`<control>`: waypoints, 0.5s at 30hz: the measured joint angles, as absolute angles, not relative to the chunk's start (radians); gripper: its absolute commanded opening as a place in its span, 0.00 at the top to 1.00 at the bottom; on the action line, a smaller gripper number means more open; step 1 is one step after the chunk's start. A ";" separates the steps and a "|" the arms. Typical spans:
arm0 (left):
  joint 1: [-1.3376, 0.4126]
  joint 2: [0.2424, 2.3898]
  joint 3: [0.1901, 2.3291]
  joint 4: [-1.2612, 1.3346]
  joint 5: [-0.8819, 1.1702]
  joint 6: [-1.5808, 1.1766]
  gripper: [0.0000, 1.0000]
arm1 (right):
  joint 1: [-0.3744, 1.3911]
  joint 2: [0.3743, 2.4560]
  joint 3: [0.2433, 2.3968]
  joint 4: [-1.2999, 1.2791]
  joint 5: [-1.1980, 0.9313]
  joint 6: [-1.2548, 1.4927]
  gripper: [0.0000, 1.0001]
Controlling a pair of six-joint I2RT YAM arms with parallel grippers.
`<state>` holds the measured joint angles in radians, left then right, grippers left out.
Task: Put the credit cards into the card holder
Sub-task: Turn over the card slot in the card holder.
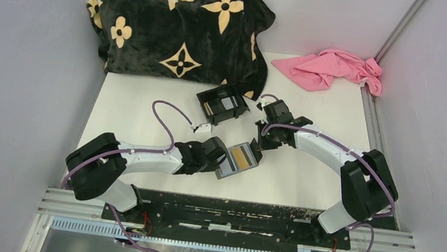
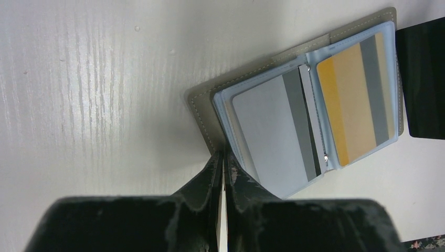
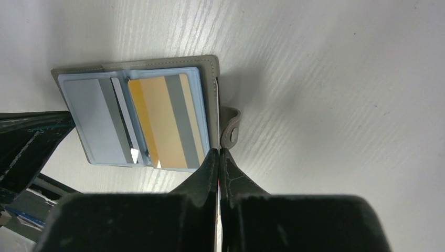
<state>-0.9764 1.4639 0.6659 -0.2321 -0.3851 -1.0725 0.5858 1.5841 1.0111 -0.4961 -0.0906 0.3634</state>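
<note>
Left wrist: left gripper (image 2: 220, 156) pinches the open card holder (image 2: 202, 113) at its edge; right gripper (image 3: 219, 153) closed tight at its clasp side; gold card (image 2: 351, 105) inside.

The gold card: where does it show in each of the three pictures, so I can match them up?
Top external: the gold card lies mid-picture, between the two arms' tips, inside the open card holder.
Left wrist: gold card at upper right, in the holder's right sleeve.
Right wrist: gold card left of centre.
Shared landmark: the grey card in the sleeve beside it.
</note>
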 measured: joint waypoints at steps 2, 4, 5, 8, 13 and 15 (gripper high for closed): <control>-0.974 1.468 0.671 -0.234 -0.385 -1.073 0.90 | 0.574 1.577 0.996 -0.477 -0.112 0.367 0.99; -0.970 1.472 0.675 -0.239 -0.383 -1.073 0.90 | 0.564 1.571 0.982 -0.460 -0.134 0.371 0.99; -0.968 1.473 0.677 -0.240 -0.383 -1.073 0.90 | 0.560 1.567 0.973 -0.448 -0.145 0.374 0.99; -0.961 1.473 0.678 -0.244 -0.375 -1.072 0.90 | 0.549 1.546 0.936 -0.403 -0.179 0.388 0.99; -0.949 1.473 0.682 -0.251 -0.356 -1.072 0.90 | 0.533 1.524 0.889 -0.345 -0.215 0.407 0.99; -0.947 1.473 0.682 -0.252 -0.355 -1.072 0.90 | 0.528 1.518 0.870 -0.320 -0.228 0.418 0.99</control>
<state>-0.9474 1.4731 0.6819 -0.2516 -0.3546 -1.0718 0.5278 1.5185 0.8700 -0.3202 -0.2283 0.4175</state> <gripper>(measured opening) 0.099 0.014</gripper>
